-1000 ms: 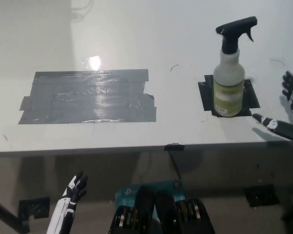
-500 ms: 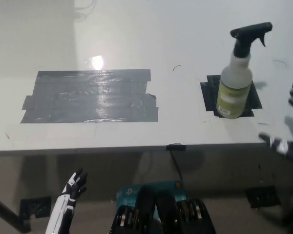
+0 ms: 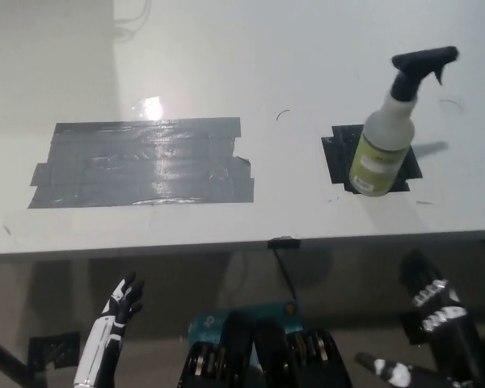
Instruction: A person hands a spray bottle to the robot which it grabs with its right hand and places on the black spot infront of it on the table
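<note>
The spray bottle stands upright on the black spot of the table, my right hand empty with fingers spread below the table edge, my left hand idle too; it looks light, smooth plastic, best held round its body.

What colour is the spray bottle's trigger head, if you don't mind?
Black, on the spray bottle, clearest in the head view.

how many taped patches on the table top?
2. A large grey tape patch lies on the left part of the white table; a small black tape square lies on the right, with the spray bottle standing on it.
</note>
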